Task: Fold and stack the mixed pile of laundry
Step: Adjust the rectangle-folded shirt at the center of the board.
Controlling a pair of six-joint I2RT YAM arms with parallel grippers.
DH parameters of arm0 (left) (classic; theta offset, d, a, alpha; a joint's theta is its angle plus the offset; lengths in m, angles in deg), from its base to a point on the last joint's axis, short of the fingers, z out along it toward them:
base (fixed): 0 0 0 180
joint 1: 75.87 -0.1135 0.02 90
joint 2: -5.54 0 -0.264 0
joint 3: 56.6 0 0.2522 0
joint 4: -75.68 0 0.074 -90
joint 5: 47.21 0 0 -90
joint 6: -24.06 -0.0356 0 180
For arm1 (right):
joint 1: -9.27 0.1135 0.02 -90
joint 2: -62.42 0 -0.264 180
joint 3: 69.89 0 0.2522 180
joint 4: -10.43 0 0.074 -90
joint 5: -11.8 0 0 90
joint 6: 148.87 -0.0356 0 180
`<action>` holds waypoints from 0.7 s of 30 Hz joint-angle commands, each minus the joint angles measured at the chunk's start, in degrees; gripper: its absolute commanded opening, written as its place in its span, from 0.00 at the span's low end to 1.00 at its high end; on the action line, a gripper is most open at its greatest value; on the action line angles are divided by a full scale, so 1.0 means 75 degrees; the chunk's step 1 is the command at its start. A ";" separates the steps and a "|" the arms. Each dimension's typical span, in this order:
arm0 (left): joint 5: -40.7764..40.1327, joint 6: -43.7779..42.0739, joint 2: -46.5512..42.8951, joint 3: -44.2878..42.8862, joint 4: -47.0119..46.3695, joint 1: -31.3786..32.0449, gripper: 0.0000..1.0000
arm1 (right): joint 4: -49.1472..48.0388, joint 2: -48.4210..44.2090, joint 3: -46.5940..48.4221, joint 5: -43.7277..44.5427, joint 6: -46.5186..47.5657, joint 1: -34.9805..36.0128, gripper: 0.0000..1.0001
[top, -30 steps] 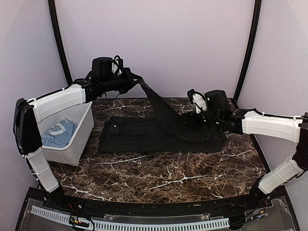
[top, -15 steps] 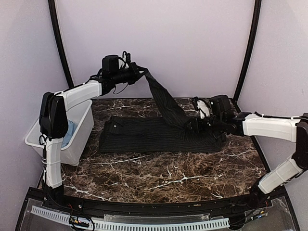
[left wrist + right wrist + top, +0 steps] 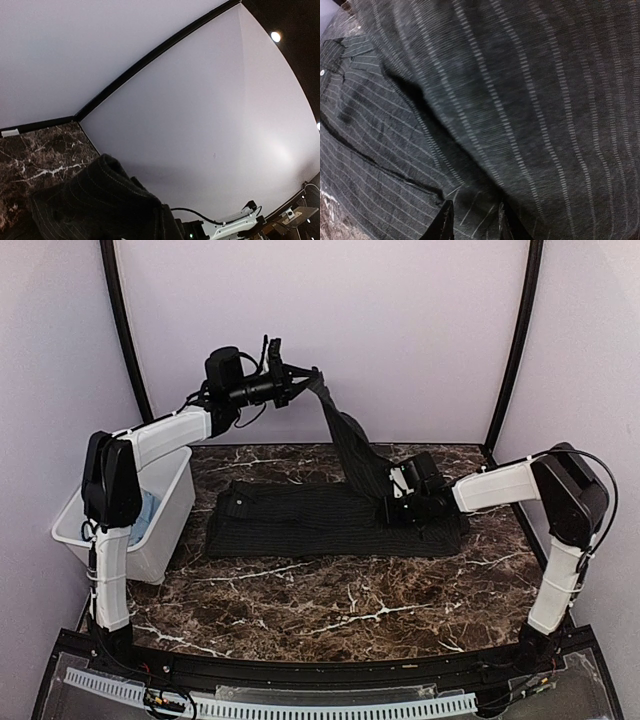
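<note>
From above, the left gripper (image 3: 300, 378) is clenched high on the sleeve (image 3: 345, 435) of the black pinstriped shirt (image 3: 290, 520), which lies flat on the table (image 3: 350, 610). The light blue T-shirt (image 3: 147, 515) sits in the white bin (image 3: 165, 540). The right gripper (image 3: 392, 506) rests at the sleeve's root.

Left wrist: bunched sleeve cloth just under the camera.

Right wrist: fingertips (image 3: 444, 225) stand narrowly apart on the stripes; whether they have pinched anything, I can't tell.

I'd pin that shoulder firmly, then lay the sleeve across without dragging the body.

text | none is showing legibly in any view | shirt (image 3: 300, 520) | nothing is reading as a label or brand | bin (image 3: 165, 530) | nothing is reading as writing, number or sign
</note>
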 commanded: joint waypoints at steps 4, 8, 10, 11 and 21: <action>0.0797 -0.0276 -0.2325 0.2834 -0.0499 -0.0017 0.00 | -0.0712 0.0399 0.0378 0.0987 -0.0655 -0.0132 0.42; 0.0708 -0.0621 -0.3026 0.3801 -0.0456 -0.0016 0.00 | -0.1503 0.0190 -0.0034 -0.0055 -0.0458 -0.0078 0.40; 0.0778 -0.0652 -0.3121 0.4023 -0.0618 -0.0016 0.00 | -0.1511 0.0155 -0.0089 -0.0122 -0.0383 -0.0068 0.34; 0.0824 -0.0638 -0.3133 0.4082 -0.0760 -0.0016 0.00 | -0.1438 0.0224 -0.0019 -0.0057 -0.0350 -0.0066 0.28; 0.1197 0.0154 -0.2169 0.2346 -0.1102 0.0066 0.00 | -0.1967 0.1240 0.0619 0.0252 -0.0673 0.0299 0.21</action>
